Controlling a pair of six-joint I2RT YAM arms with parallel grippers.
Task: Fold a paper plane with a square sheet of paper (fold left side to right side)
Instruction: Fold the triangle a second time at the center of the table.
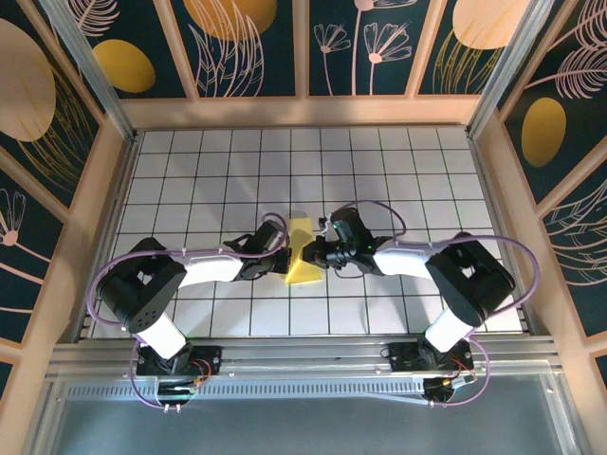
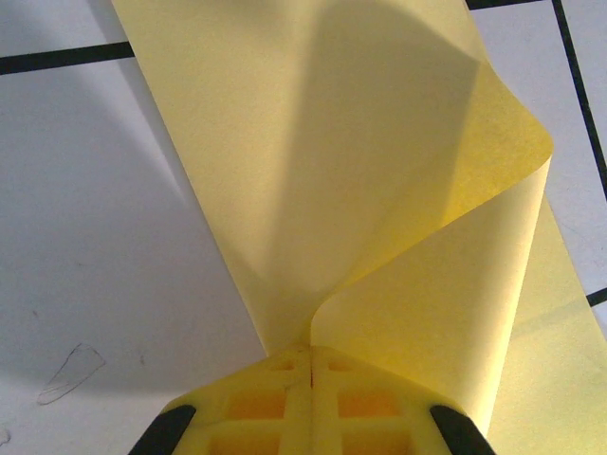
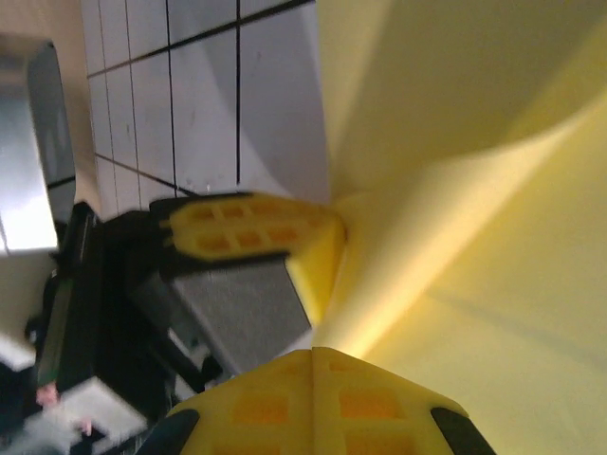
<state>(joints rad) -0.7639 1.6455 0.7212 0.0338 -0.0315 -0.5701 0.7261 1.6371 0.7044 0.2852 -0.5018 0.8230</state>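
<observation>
At paper [image 2: 360,171] edge, left claw [image 2: 310,353] clamps.

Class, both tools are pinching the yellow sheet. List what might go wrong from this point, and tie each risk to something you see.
1. The left tool and right tool are both shut on the square sheet of paper, close together; pulling apart might tear it.
2. The sheet arches in a loose curl, not flat, so a crease pressed now may land crooked.
3. The tools' tips nearly meet, so they might collide.
</observation>
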